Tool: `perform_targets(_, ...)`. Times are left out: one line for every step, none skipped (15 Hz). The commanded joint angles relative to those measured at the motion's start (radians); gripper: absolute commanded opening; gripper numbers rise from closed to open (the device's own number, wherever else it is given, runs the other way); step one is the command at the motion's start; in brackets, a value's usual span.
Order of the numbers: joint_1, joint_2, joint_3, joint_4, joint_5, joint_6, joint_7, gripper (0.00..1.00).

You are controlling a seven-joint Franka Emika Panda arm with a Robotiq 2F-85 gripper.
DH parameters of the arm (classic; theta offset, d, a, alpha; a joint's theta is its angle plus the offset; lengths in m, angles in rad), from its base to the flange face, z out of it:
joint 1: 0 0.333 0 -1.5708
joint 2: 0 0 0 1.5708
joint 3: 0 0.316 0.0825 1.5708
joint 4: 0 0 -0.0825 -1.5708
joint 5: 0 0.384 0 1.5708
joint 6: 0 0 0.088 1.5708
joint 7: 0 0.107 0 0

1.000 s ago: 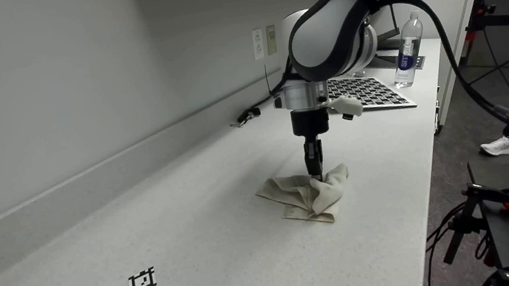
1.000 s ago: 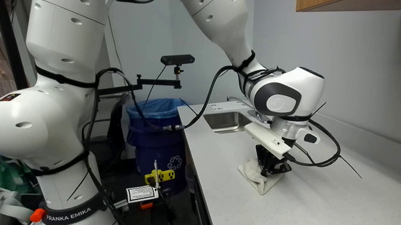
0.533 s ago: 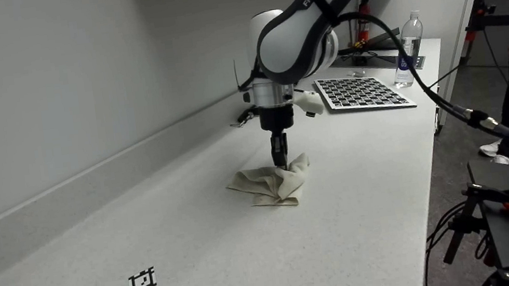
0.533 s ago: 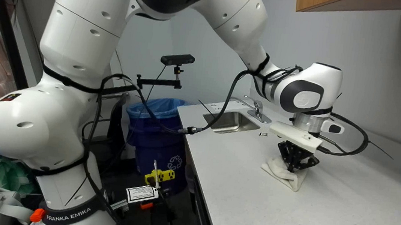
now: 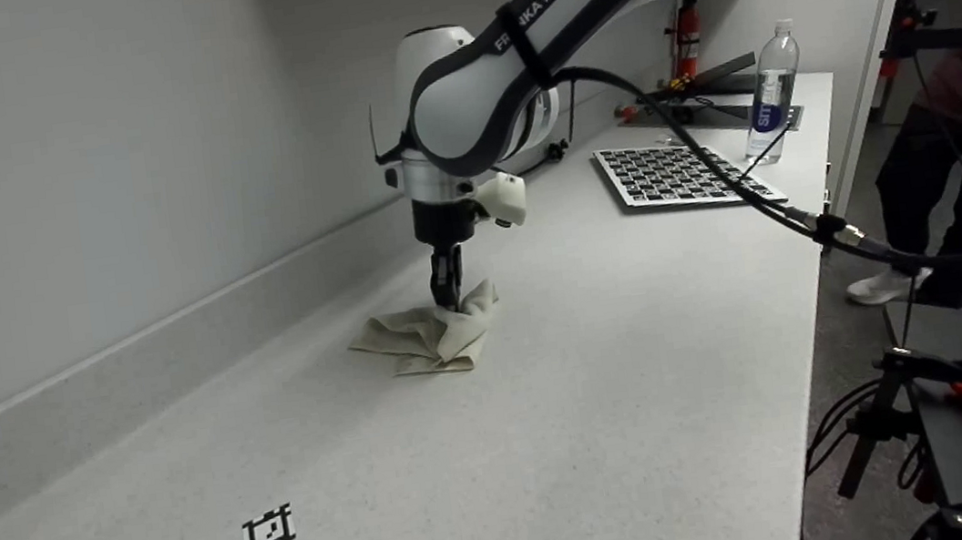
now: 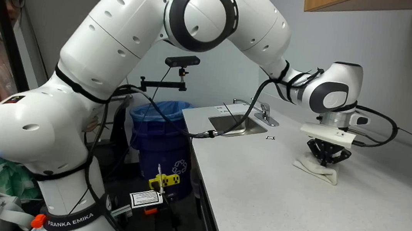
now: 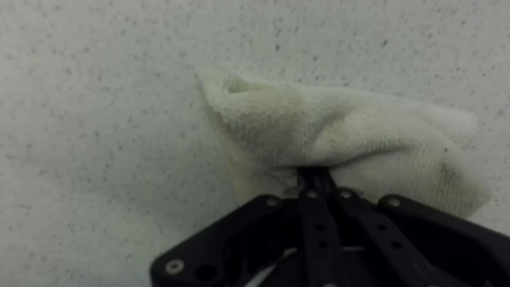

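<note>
The crumpled off-white cloth [image 5: 427,336] lies on the countertop [image 5: 623,381] near the centre of an exterior view, a fold of it pinched in my gripper [image 7: 314,175], the 2 fingers pressed together. I judge the grasp made and the release not; my fingertips are sunk in folds, and the surface underneath is hidden.

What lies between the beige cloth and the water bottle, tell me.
A checkered board lies between the cloth and bottle, nearer the bottle, as an exterior view shows.
</note>
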Motion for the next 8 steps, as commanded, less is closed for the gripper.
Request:
perform_targets(0.032, 0.174, -0.01, 0.232, -0.044, -0.037, 0.0, 0.0)
perform_targets(0.034, 0.188, -0.009, 0.252, -0.049, -0.05, -0.004, 0.0)
perform_targets(0.034, 0.197, -0.011, 0.266, -0.054, -0.063, -0.008, 0.0)
perform_targets(0.033, 0.195, -0.014, 0.262, -0.06, -0.077, -0.01, 0.0)
perform_targets(0.034, 0.187, -0.02, 0.247, -0.068, -0.085, -0.008, 0.0)
perform_targets(0.03, 0.171, -0.021, 0.218, -0.068, -0.088, -0.005, 0.0)
perform_targets(0.027, 0.15, -0.023, 0.18, -0.069, -0.08, -0.001, 0.0)
perform_targets(0.02, 0.132, -0.02, 0.146, -0.061, -0.076, 0.001, 0.0)
